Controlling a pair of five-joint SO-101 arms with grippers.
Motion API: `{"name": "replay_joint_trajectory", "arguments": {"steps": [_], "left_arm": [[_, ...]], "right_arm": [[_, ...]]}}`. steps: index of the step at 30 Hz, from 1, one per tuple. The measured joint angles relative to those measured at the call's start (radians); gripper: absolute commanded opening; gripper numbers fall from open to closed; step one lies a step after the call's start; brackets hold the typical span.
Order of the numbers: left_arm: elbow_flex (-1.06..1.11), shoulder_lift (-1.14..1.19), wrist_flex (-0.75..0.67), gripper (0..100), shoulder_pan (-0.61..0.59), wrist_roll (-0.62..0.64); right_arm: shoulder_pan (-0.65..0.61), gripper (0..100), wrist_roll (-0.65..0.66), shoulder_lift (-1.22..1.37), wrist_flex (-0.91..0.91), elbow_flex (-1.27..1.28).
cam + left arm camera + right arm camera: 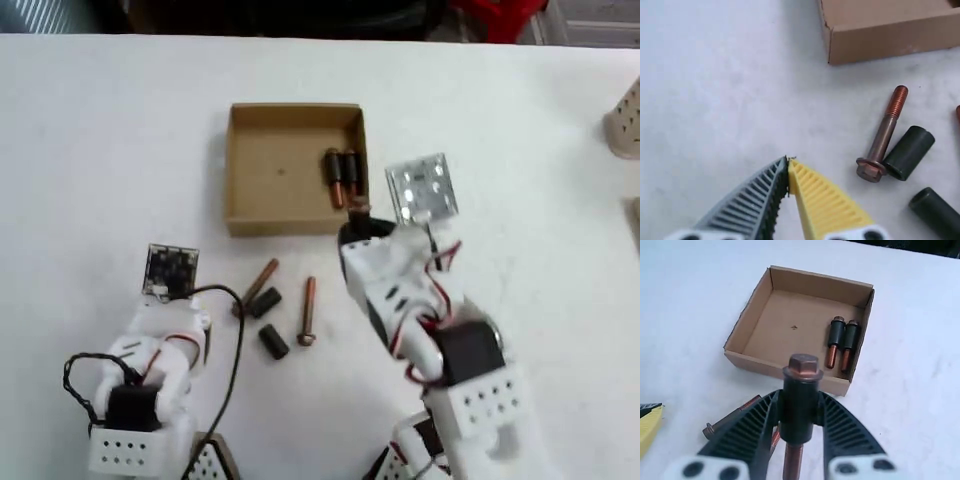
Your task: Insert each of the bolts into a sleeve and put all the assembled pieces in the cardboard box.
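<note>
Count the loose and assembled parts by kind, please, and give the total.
Assembled pieces: 3, two in the cardboard box, one in the right gripper
Loose bolts: 2
Loose sleeves: 2
Total: 7

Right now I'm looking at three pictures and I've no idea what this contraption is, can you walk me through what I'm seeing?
These are two small robot arms at a white table. One picture looks down from above; the other two come from a camera on each arm's wrist. The right gripper is clamped on an assembled piece, a copper bolt pushed through a black sleeve, close to the cardboard box. Two finished pieces lie inside the box. The left gripper is shut with nothing in it. Two loose bolts and two loose sleeves lie on the table.
</note>
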Motion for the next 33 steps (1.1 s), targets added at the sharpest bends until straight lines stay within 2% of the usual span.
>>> {"name": "replay_joint_trajectory", "arguments": {"steps": [18,28,33], "left_arm": [[0.000,0.000,0.000,2,-0.021,0.000],[0.000,0.000,0.000,2,-0.021,0.000],[0.000,0.000,0.000,2,-0.021,0.000]], "right_arm": [[0.000,1.8,0.002,0.776,-0.014,-0.486],[0.000,1.8,0.002,1.079,-0.353,-0.517],[0.000,1.8,0.002,1.162,-0.448,-0.517]]}}
